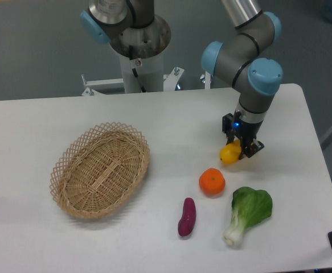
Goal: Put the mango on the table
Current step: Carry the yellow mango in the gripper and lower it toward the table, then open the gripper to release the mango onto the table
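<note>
1. Fixed camera: gripper (237, 149) is pinching the mango (230, 153) between its jaws, low over the tabletop (171, 122); contact with the surface is too hard to judge.
2. Orange (212, 182) is sitting near, just below-left of the mango. Bok choy (249, 212) and purple sweet potato (187, 216) are lying further forward; wicker basket (101, 169) well apart to the left.
3. Risk: if released while still hanging above the surface, the oval fruit is likely rolling, possibly bumping the orange.
4. Risk: pressing down too far is bruising the fruit or skewing it in the jaws.
</note>
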